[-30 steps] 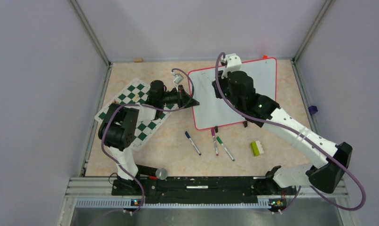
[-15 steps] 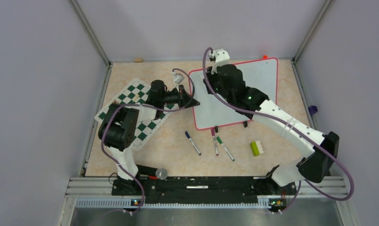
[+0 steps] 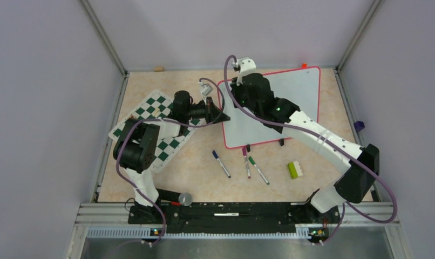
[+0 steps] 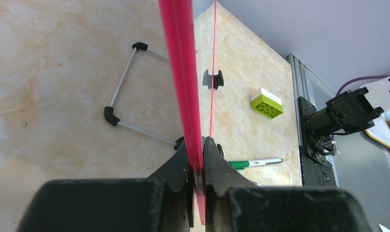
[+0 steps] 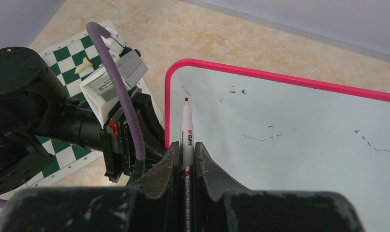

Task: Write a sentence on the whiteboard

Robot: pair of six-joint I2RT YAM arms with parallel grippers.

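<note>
Whiteboard (image 3: 280, 108) sits at the far middle-right of the table (image 3: 194, 167), between your two arms. Your left gripper (image 4: 197, 145) is clamped on the board's left edge, w/ the thin red-pink frame pinched between its black fingers. Your right gripper (image 5: 186, 150) hangs over the board's far-left corner, clenched on a red-tipped marker (image 5: 186, 125) w/ a white barrel. The tip points at the glossy face just inside the rounded corner; can't tell if it touches. Board face is white and shiny, w/ a few faint dark strokes. Small black feet show at its near edge. Left of it lies a flat green-and-white checkered mat (image 3: 150, 116), partly under your left arm. Near the board's near edge, three loose pens (image 3: 246, 162) lie apart on the table, plus a lime-and-white studded brick (image 3: 295, 170). Tabletop is beige and marble-like; plain lilac-grey walls w/ metal corner posts close it in
</note>
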